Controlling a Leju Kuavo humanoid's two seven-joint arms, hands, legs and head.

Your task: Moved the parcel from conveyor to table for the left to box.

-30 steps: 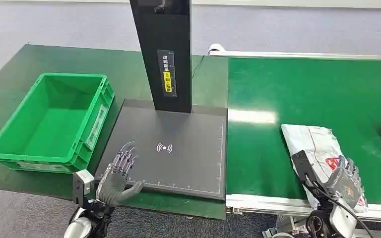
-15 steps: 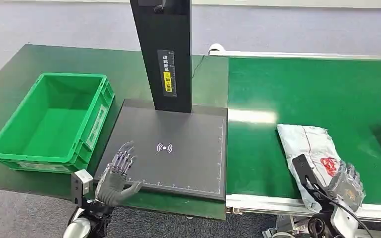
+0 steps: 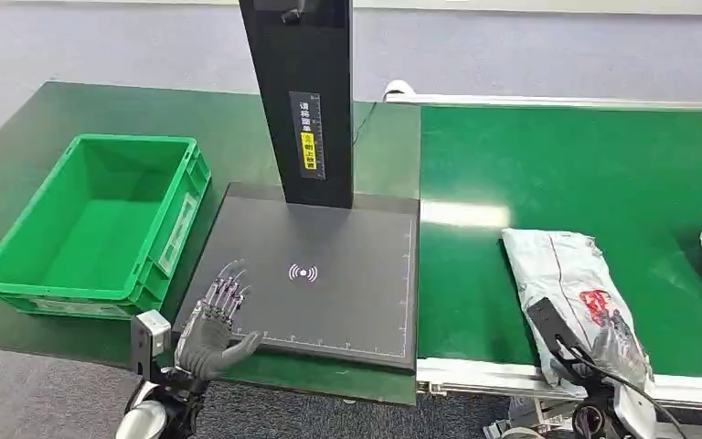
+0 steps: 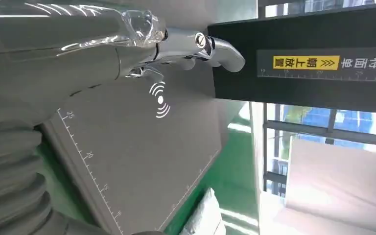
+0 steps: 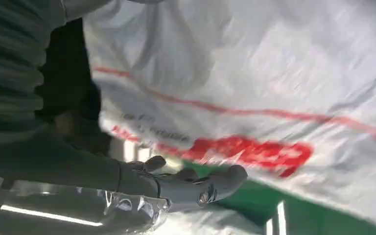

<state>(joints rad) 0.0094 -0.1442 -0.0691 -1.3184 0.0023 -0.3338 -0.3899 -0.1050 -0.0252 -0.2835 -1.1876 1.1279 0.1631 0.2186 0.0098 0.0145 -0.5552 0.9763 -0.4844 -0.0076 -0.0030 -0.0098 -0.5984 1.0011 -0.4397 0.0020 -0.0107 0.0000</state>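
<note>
Our left robot hand (image 3: 212,327) hovers low, fingers spread apart, thumb out to the side, holding nothing. Our right robot hand (image 3: 620,340) is low over the parcel at lower right, fingers extended and apart.

**Surfaces and finishes**

Parcel (image 3: 574,283): white crinkled plastic film, slightly shiny, red print. Conveyor belt (image 3: 585,174): green, smooth, faint sheen with a light glare patch. Crate (image 3: 91,224): green moulded plastic, glossy. Scan pad (image 3: 329,274): dark grey, matt, white printed marks. Post (image 3: 302,101): black, smooth, semi-gloss, yellow sticker. Table (image 3: 228,128): dark green matt top. Left hand (image 3: 215,320): grey plastic, metallic fingers (image 4: 215,46).
</note>
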